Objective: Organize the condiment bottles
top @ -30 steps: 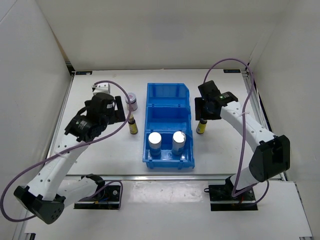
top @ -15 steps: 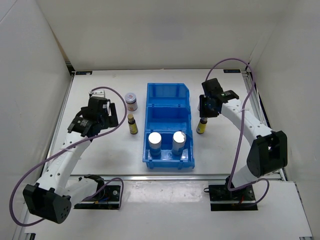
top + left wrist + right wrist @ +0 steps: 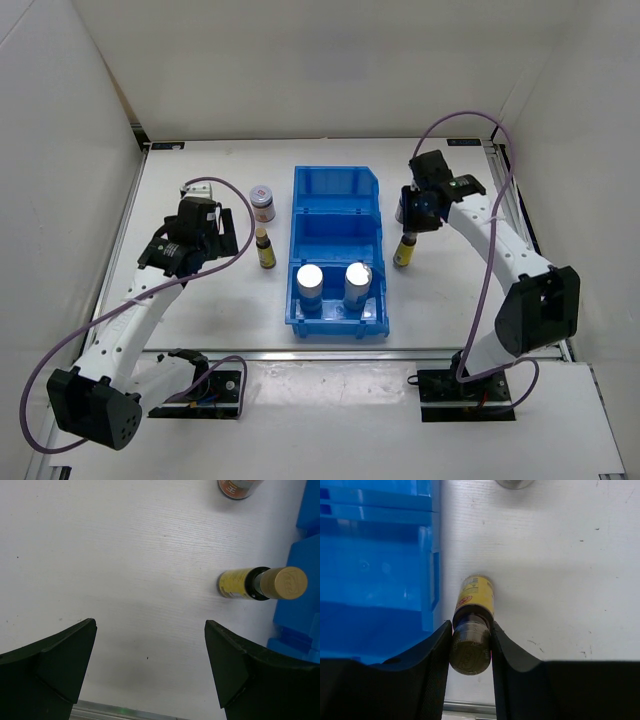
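White walls closed in the counter (image 3: 200, 320) on the left, back and right, and a metal rail ran along its near edge. Bare counter stretched from the left wall to the left claw (image 3: 150, 625), which hung above the surface with its jaws spread wide and held nothing. Just right of it stood a grey-lidded jar (image 3: 262, 200) and, nearer, a slim yellow-labelled bottle (image 3: 239, 583). They stood apart from each other, the bottle close beside the blue bin (image 3: 337, 178). The bin sat mid-counter. In its nearest compartment the left cylinder (image 3: 310, 284) and the right cylinder (image 3: 358, 281) stood side by side, silver tops up. A narrower strip of counter lay between the bin and the right edge. There the right claw (image 3: 471, 627) was clamped on the cap of a second slim bottle (image 3: 476, 595), which stood just beside the bin's right wall.
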You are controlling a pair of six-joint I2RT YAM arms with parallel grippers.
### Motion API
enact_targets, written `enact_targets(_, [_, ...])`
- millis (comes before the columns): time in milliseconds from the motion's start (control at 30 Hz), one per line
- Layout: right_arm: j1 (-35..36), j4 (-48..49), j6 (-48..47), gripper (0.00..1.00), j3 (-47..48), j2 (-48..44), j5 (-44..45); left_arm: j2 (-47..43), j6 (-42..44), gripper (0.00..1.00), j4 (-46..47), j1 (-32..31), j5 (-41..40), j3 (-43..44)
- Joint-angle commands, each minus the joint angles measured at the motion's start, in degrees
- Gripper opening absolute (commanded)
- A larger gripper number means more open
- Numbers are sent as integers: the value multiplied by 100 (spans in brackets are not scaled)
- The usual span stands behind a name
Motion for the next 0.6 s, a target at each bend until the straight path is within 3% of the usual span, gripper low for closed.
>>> enact_targets(0, [-6,-351,-237,0,843,-479,-56,-119,38,100,131,27,-29,15])
enact_targets(167, [109,-537,-290,0,1372,-629,-108,-119,38,100,131,27,-29,15])
enact_targets(333, [670,-538,-158,0,1671,-559,-109,-66,38,100,131,27,23,15])
enact_targets(567, [1303,-256,123,0,1786,214,155,-66,38,100,131,27,23,15])
